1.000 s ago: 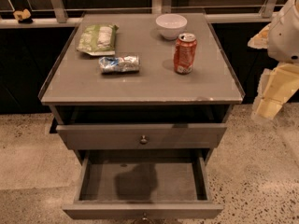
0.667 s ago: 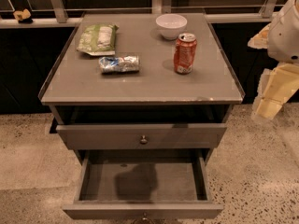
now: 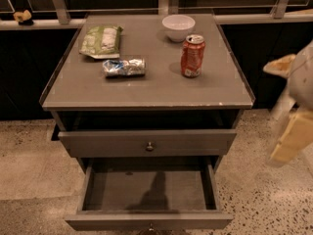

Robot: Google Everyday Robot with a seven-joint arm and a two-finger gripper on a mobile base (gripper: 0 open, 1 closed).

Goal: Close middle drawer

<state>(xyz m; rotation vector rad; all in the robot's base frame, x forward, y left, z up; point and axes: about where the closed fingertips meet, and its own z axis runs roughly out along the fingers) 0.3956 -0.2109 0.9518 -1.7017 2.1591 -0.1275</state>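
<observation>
Middle drawer [image 3: 146,192] pulled well out; judged rigid, light-running. Front best pushed beside knob [image 3: 149,227]. Gripper [image 3: 292,138] off drawer's right (state cannot be told).

**No legible text in view**

The red can [image 3: 192,56], the green packet [image 3: 101,40] and the silver can [image 3: 124,67] all carry printing, but no word, brand or number on them can be read. The gripper [image 3: 292,141], at the right edge of the view beside the cabinet [image 3: 146,89], shows no readable marking.

Office-like interior, speckled floor [image 3: 29,165], glass-panel railing [image 3: 59,5], gripper [image 3: 292,138] at right edge
</observation>
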